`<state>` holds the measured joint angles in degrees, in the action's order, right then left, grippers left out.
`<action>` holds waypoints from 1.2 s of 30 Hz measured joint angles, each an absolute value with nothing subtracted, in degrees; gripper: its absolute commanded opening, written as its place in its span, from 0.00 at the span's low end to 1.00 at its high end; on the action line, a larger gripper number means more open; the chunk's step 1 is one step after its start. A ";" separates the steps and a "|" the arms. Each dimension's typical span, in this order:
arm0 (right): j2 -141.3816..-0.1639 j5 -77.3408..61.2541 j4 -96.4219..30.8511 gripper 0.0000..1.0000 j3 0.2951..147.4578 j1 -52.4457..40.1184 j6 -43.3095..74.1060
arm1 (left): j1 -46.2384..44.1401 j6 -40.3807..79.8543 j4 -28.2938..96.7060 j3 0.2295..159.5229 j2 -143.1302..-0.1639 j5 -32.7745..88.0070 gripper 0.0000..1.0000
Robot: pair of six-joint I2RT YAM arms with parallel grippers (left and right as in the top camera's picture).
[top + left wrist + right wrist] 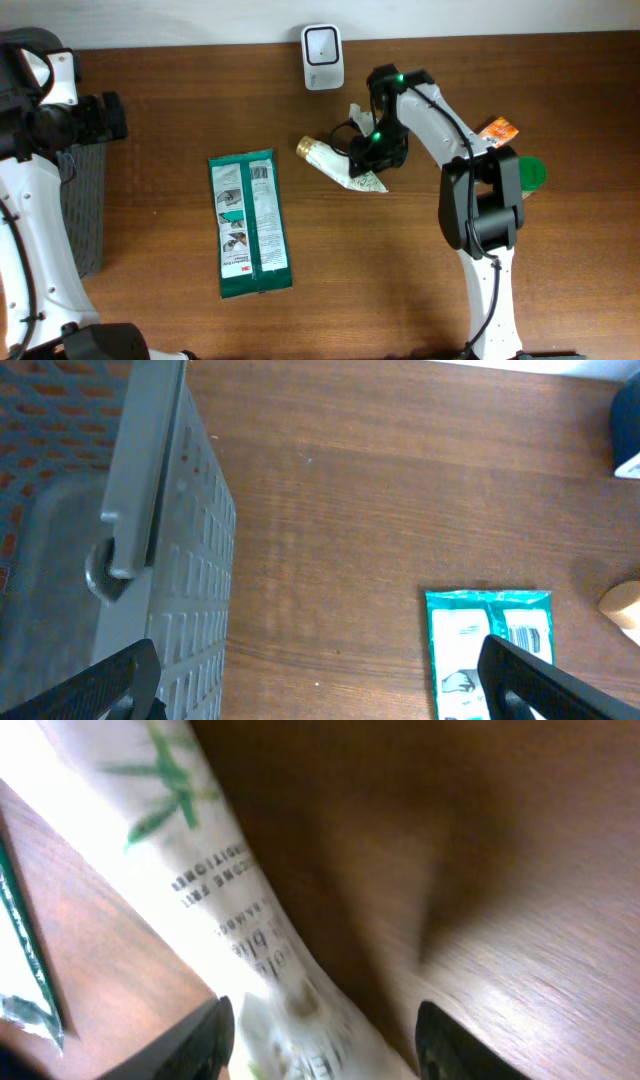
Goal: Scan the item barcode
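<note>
A white tube [335, 163] with a gold cap [307, 147] lies on the wooden table below the white barcode scanner [322, 57]. My right gripper [373, 155] is low over the tube's wide end. In the right wrist view the tube [230, 890] runs between the fingers of that gripper [325, 1042]; the jaws stand apart, with a gap showing on the right side, so it is open. My left gripper [110, 117] hovers wide open at the far left with nothing in it [320, 680]. A green packet [250, 222] lies flat on the table, its top edge [490, 630] in the left wrist view.
A grey mesh basket [85, 200] stands at the left edge, right beside the left gripper [190, 560]. An orange sachet [498, 129] and a green round object [533, 172] lie behind the right arm.
</note>
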<state>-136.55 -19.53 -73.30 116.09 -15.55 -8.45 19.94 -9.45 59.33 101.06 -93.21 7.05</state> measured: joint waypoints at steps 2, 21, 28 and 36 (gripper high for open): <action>-136.79 -11.68 -79.33 0.66 125.01 -16.93 -10.24 | 19.94 -9.45 59.33 101.06 -93.21 7.05 0.99; -136.84 19.88 -74.02 0.20 114.34 -29.47 -12.01 | 19.94 -9.45 59.33 101.06 -93.21 7.05 0.99; -136.55 13.52 -75.79 0.04 116.22 -29.45 -12.05 | 19.94 -9.45 59.33 101.06 -93.21 7.05 0.99; -134.72 -28.14 -82.32 0.04 119.94 -22.57 -13.93 | 19.94 -9.45 59.35 101.06 -93.21 7.05 0.99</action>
